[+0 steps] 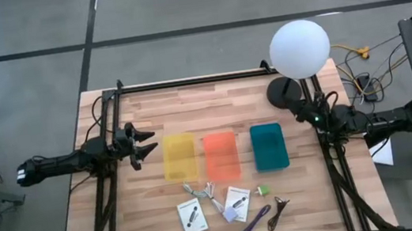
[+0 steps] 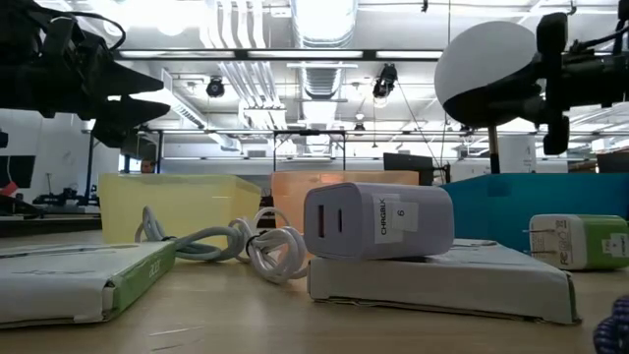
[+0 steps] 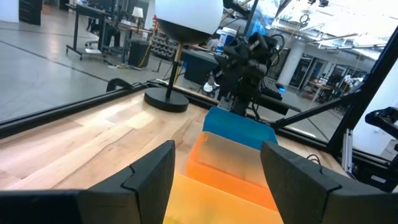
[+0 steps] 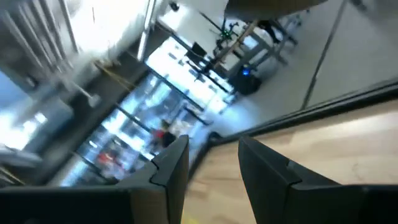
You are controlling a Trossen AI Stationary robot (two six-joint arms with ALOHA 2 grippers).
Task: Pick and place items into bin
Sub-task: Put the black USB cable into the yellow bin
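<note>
Left gripper [image 1: 148, 143] spread wide, empty, beside yellow bin [image 1: 180, 157]. Right gripper [image 4: 211, 163] narrow, empty, at worktop's right edge. Items [image 1: 230, 206] lie unpicked along the front edge.

From above, my grey-silver pieces [image 1: 200, 190] are too small to tell what they are. The print on my two white cards [image 1: 192, 217] is too tiny to read. Down low, the purple strap [image 2: 613, 330] is cut off at the edge. My right wrist picture is all blurry.
</note>
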